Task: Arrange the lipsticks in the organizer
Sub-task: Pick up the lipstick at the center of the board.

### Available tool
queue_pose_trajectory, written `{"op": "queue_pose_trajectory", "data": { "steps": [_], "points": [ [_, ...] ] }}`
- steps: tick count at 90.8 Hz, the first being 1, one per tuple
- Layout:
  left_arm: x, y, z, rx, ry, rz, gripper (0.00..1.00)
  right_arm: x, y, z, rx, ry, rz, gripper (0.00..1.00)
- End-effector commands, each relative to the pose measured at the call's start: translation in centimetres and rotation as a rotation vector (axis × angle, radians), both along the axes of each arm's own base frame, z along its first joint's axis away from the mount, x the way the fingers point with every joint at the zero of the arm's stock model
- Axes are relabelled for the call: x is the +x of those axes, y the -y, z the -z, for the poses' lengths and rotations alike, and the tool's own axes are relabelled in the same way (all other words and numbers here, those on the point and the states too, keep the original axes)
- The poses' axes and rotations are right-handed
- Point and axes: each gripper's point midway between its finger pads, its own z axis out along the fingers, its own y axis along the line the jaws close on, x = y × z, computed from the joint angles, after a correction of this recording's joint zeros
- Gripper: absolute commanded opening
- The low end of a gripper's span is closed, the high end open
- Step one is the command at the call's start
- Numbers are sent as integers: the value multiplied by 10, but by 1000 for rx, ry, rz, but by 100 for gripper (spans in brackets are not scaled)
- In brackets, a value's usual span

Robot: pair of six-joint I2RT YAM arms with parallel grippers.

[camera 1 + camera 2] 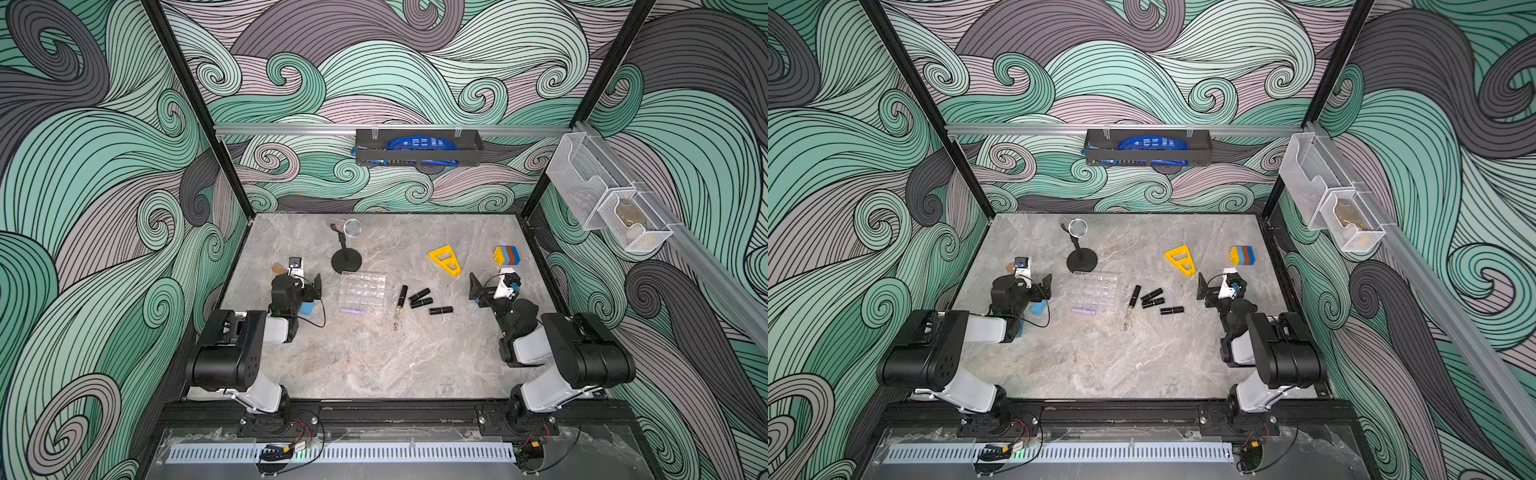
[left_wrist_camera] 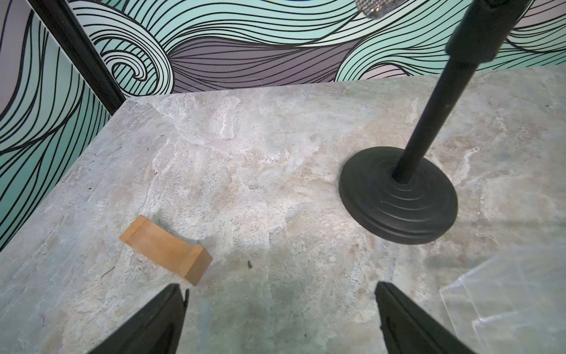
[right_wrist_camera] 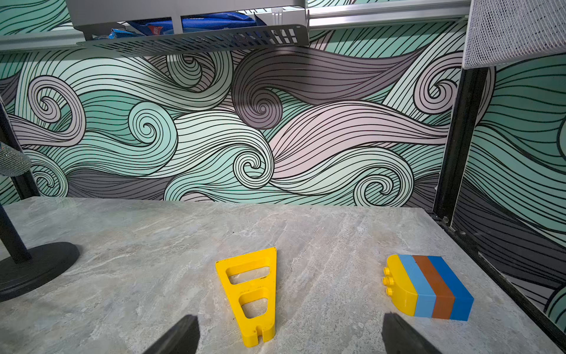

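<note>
The clear organizer [image 1: 363, 289] [image 1: 1096, 291] lies mid-table, and its corner [image 2: 505, 306] shows in the left wrist view. A lavender lipstick [image 1: 352, 311] [image 1: 1083, 311] lies along its near edge. Several black lipsticks lie flat to the right of it: one [image 1: 402, 294], a pair [image 1: 419, 298], and one more [image 1: 440, 310]. My left gripper [image 1: 299, 280] [image 2: 278, 288] is open and empty, left of the organizer. My right gripper [image 1: 494, 286] [image 3: 289, 318] is open and empty, right of the lipsticks. No lipstick shows in either wrist view.
A microphone stand [image 1: 346, 259] rises just behind the organizer. A yellow triangular piece [image 1: 445, 259] and a striped brick stack [image 1: 507, 255] lie at the back right. A wooden block [image 2: 165, 248] and a blue block [image 1: 307, 308] sit by the left gripper. White mesh baskets [image 1: 602, 199] hang on the right wall.
</note>
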Motion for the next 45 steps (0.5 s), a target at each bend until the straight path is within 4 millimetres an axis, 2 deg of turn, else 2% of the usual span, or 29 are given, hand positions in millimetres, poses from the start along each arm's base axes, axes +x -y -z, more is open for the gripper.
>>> {"op": "queue_pose_trajectory", "data": {
  "steps": [1,45],
  "points": [
    [6,2,-4,0,10,21,99,3,0,-9,-5,26,2,99],
    [6,0,-4,-4,9,15,99,6,-2,-8,-10,20,-6,99]
  ]
}}
